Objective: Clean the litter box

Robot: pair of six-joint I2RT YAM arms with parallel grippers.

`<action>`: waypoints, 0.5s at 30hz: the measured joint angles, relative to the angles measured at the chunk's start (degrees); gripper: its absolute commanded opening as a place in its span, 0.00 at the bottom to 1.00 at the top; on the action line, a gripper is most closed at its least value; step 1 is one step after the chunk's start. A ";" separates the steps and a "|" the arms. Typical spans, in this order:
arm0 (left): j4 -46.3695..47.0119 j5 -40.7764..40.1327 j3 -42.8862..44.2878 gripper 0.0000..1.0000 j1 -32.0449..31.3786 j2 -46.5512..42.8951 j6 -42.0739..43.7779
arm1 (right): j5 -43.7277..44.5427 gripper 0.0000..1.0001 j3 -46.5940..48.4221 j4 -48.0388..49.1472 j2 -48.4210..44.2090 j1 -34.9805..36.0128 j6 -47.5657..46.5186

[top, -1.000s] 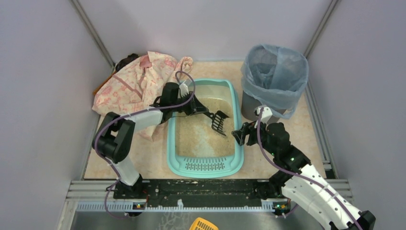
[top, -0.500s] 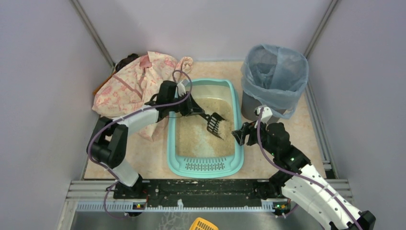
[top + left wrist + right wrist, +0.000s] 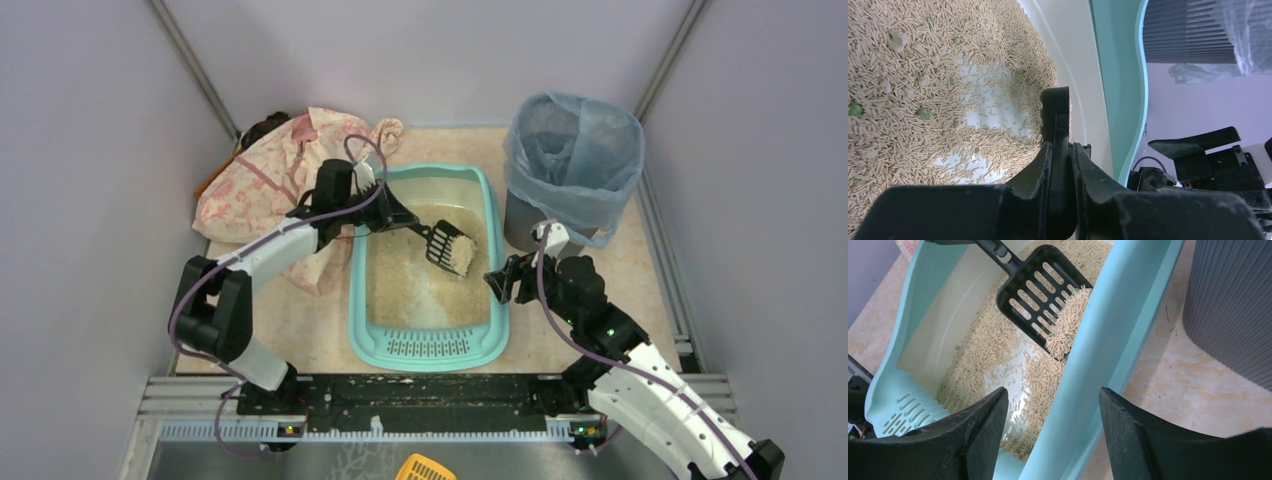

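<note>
Altogether: one litter box (image 3: 425,350), one scoop (image 3: 452,248), one bin (image 3: 573,150), one cloth (image 3: 270,180).

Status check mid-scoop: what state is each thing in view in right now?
Turquoise plastic litter box: upright, beige litter inside, bare patches.
Black slotted plastic scoop: raised, partly loaded with litter.
Left gripper: fingers shut on scoop handle.
Right gripper: open, empty, at the box's right rim.
Grey ribbed bin with blue bag: upright, open.
Pink floral cloth: crumpled.

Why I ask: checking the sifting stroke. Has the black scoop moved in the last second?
Yes. The scoop has shifted slightly left and farther from the slotted end of the litter box, and now carries litter.
</note>
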 measured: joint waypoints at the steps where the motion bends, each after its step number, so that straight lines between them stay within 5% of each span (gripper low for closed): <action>1: -0.13 0.24 0.00 0.00 0.37 -0.50 0.00 | 0.02 0.67 0.00 0.00 0.00 0.00 0.00; 15: 4.04 6.82 -8.66 0.00 12.83 -12.44 -2.67 | 0.11 0.67 0.00 0.00 0.00 0.00 0.00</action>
